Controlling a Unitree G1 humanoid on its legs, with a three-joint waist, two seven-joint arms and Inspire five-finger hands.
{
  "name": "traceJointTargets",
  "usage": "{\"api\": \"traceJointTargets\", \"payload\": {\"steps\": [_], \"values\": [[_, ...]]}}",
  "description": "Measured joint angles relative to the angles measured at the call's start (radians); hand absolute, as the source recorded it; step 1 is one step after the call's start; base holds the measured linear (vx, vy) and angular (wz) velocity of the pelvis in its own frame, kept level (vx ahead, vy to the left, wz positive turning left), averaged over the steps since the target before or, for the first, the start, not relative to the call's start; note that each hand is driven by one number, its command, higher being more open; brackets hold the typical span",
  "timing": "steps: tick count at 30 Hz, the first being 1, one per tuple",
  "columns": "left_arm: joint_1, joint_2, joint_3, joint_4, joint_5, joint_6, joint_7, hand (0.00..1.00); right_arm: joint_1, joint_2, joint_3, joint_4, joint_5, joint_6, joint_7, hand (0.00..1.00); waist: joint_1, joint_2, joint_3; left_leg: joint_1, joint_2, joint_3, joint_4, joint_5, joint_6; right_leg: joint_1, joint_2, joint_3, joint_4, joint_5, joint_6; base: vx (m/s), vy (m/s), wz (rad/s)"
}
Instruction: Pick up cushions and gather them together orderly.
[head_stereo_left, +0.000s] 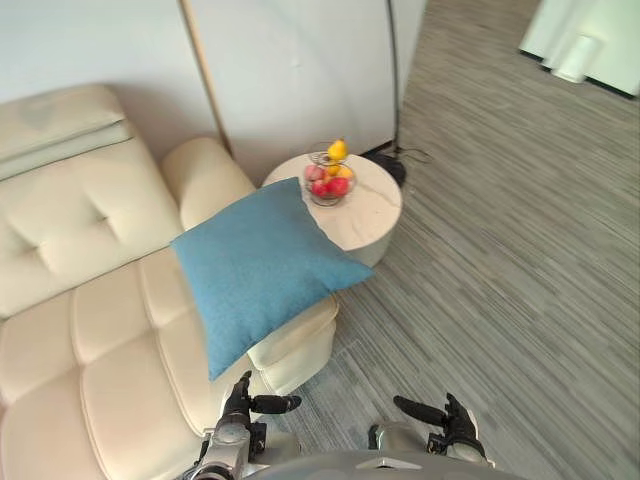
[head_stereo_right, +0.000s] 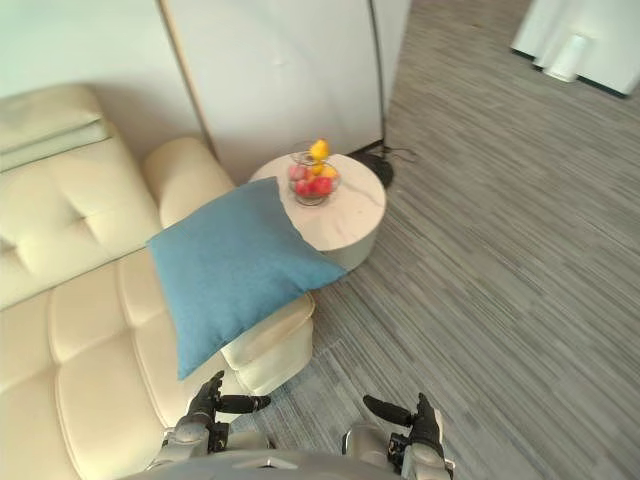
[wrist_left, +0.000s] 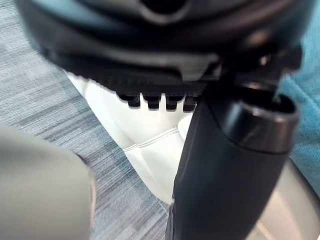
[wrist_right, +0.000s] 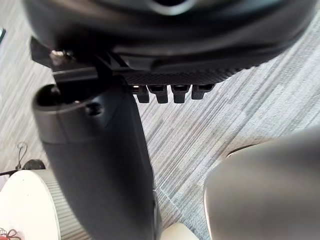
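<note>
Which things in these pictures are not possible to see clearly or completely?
- Sofa: cut off by the left and bottom edges of the eye views, so any further cushions there are unknown.
- Fruit on the side table: too small to name.
- Blue cushion, left wrist view: mostly hidden by the left hand.

The cushion (head_stereo_left: 260, 270) lies on the right end of the sofa (head_stereo_left: 90, 330) seat, one corner reaching to the rim of the table (head_stereo_left: 375, 215). The table stands on the floor (head_stereo_left: 500, 250) just right of the sofa's armrest (head_stereo_left: 205, 170), with the bowl of fruit (head_stereo_left: 330, 182) on its far part. Nearest the camera, the left hand (head_stereo_left: 245, 400) hangs before the sofa's front corner and the right hand (head_stereo_left: 445, 415) over the floor to its right.
</note>
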Motion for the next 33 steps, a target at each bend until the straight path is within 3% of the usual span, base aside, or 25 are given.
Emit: {"api": "traceJointTargets", "payload": {"steps": [1, 2, 5, 8, 11, 15, 24, 29, 33], "values": [[-0.001, 0.004, 0.008, -0.002, 0.001, 0.000, -0.001, 1.00, 0.006, 0.005, 0.004, 0.001, 0.009, -0.001, 0.000, 1.00, 0.000, -0.013, -0.005, -0.025, -0.008, -0.035, 0.031, -0.021, -0.026, 0.017, 0.016, 0.083, -0.100, 0.025, 0.017, 0.14, -0.409, 1.05], [-0.001, -0.015, 0.037, 0.002, 0.001, 0.000, 0.000, 1.00, 0.009, -0.002, -0.004, -0.001, 0.016, 0.002, 0.005, 1.00, 0.008, 0.000, -0.003, -0.036, 0.016, -0.063, 0.064, -0.042, -0.056, 0.029, 0.030, 0.030, -0.084, 0.042, 0.005, 0.17, -0.476, 1.11], [0.008, -0.033, 0.037, 0.001, 0.002, -0.001, -0.001, 1.00, 0.016, -0.011, -0.009, -0.009, 0.016, 0.003, 0.001, 1.00, 0.009, 0.028, -0.019, -0.035, 0.065, -0.069, 0.016, -0.018, -0.092, 0.042, 0.042, -0.067, -0.087, 0.013, -0.033, 0.15, -0.336, 0.83], [0.003, -0.037, 0.036, -0.001, 0.002, -0.001, -0.001, 1.00, 0.020, -0.012, -0.004, -0.009, 0.017, 0.003, 0.001, 1.00, 0.009, 0.034, -0.021, -0.048, 0.106, -0.082, -0.028, 0.027, -0.120, 0.084, 0.050, -0.184, -0.127, 0.007, -0.047, 0.11, -0.295, 1.09], [0.005, -0.037, 0.036, -0.017, 0.002, -0.001, -0.001, 1.00, 0.021, -0.008, 0.000, -0.010, 0.017, 0.003, 0.001, 1.00, 0.010, 0.032, -0.020, -0.061, 0.118, -0.072, -0.028, 0.053, -0.124, 0.134, 0.049, -0.254, -0.161, 0.010, -0.052, 0.05, -0.135, 0.77], [0.006, -0.039, 0.032, -0.030, 0.002, -0.001, 0.000, 1.00, 0.020, 0.014, 0.000, -0.049, 0.024, 0.001, -0.004, 1.00, 0.006, 0.017, -0.019, -0.077, 0.133, 0.155, -0.045, 0.098, -0.089, 0.153, 0.007, -0.311, -0.190, 0.014, -0.055, 0.00, -0.005, 0.52], [0.021, -0.021, 0.014, -0.030, 0.001, 0.000, 0.016, 1.00, 0.056, 0.045, 0.000, -0.168, 0.053, 0.003, -0.029, 1.00, -0.001, 0.001, -0.039, -0.036, 0.078, 0.157, -0.211, 0.212, -0.067, 0.188, -0.029, -0.332, -0.298, 0.080, -0.019, -0.04, 0.078, 0.14], [0.061, -0.001, 0.018, -0.038, -0.008, 0.002, 0.024, 1.00, 0.131, 0.026, -0.015, -0.442, 0.049, 0.008, -0.047, 1.00, -0.012, 0.001, -0.068, 0.019, 0.058, 0.163, -0.331, 0.265, -0.058, 0.212, -0.036, -0.335, -0.341, 0.105, -0.002, -0.03, 0.057, 0.03], [0.116, 0.012, 0.031, -0.146, -0.029, 0.006, 0.023, 1.00, 0.135, -0.009, -0.050, -0.623, 0.030, 0.008, -0.046, 1.00, -0.013, 0.000, -0.077, 0.037, 0.053, 0.171, -0.374, 0.279, -0.054, 0.219, -0.036, -0.330, -0.367, 0.115, 0.005, 0.01, 0.035, -0.02]]}}
